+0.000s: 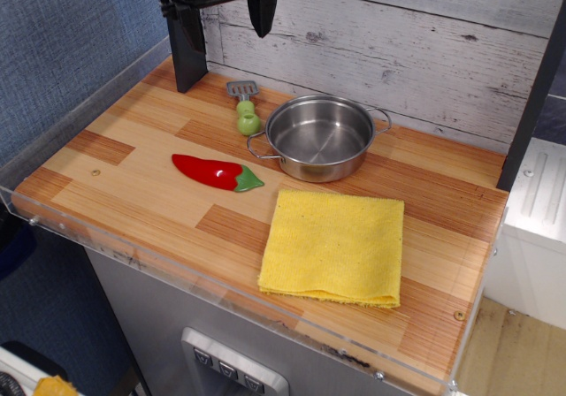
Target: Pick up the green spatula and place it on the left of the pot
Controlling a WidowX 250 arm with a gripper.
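Observation:
The green spatula lies flat on the wooden counter, its grey slotted blade pointing to the back wall and its light-green handle touching or nearly touching the pot's left wire handle. The pot, shiny steel and empty, stands just right of it. My gripper hangs high above the back left of the counter, above and behind the spatula, with its two black fingers spread wide and nothing between them.
A red chili pepper with a green stem lies in front of the spatula. A folded yellow cloth lies at the front right. A clear plastic rim runs along the counter's edges. A plank wall stands behind.

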